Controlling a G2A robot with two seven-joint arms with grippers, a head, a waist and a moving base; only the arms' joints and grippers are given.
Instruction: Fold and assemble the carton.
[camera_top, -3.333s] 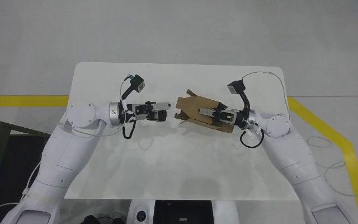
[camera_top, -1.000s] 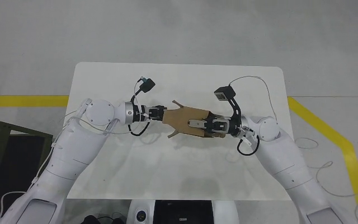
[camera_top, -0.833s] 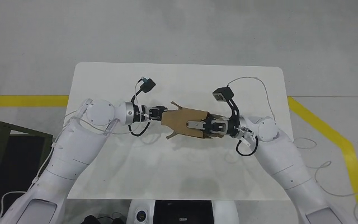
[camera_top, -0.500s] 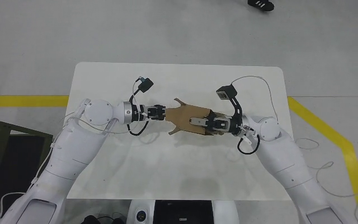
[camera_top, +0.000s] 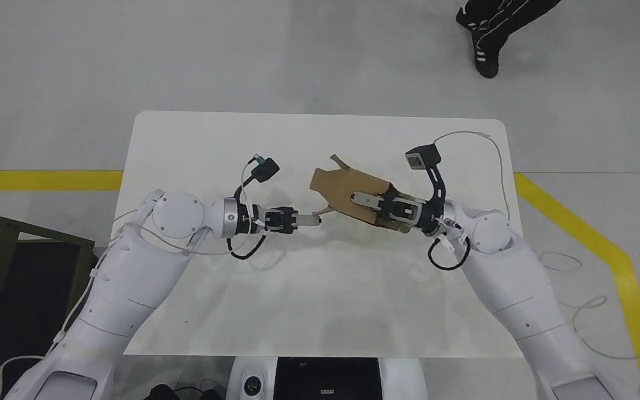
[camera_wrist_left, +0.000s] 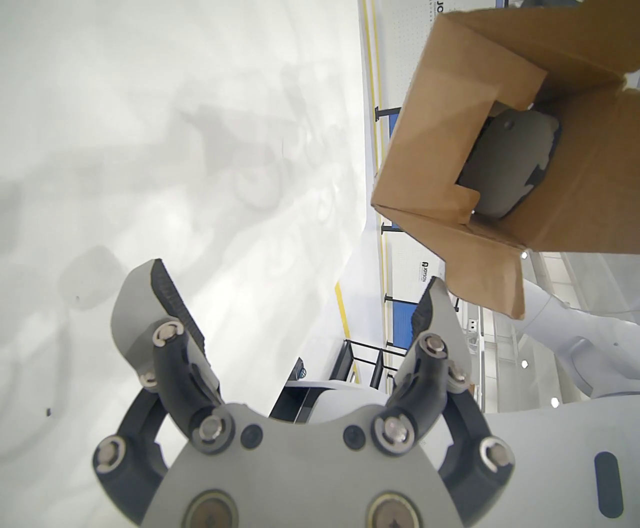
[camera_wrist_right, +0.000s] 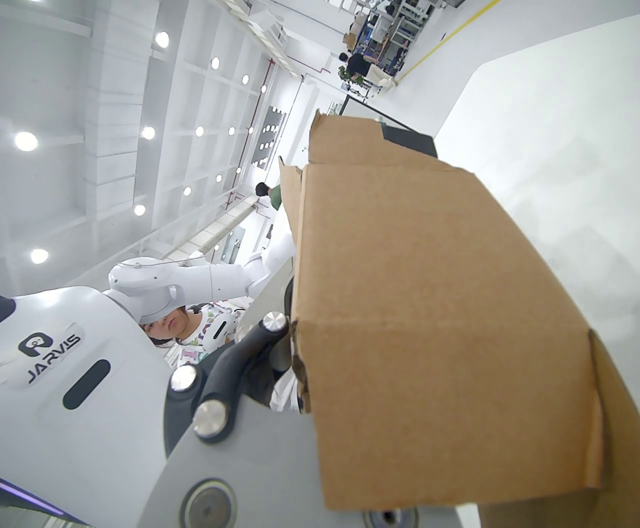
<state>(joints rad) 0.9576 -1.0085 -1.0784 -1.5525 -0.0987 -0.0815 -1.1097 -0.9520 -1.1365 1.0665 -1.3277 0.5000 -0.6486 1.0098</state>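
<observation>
Where the right fingers (camera_wrist_left: 510, 165) clamp one wall, one inside and one outside, the brown corrugated carton (camera_top: 345, 190) hangs, apparently lifted off the white worktop (camera_top: 300, 300), part-erected, end flaps loose. Opposite, the left fingers (camera_wrist_left: 165, 305): spread wide, empty, just beside the nearest hanging flap; contact uncertain. Handling, judged: light, stiff across panels, yielding at creases, easily crushed or torn. Take hold on flat panels near folds; push flaps by broad faces.

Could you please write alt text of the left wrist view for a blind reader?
The left gripper is open and empty above the white table. Just beyond it hangs the brown carton, open end facing, a grey finger of the right gripper inside.
</observation>
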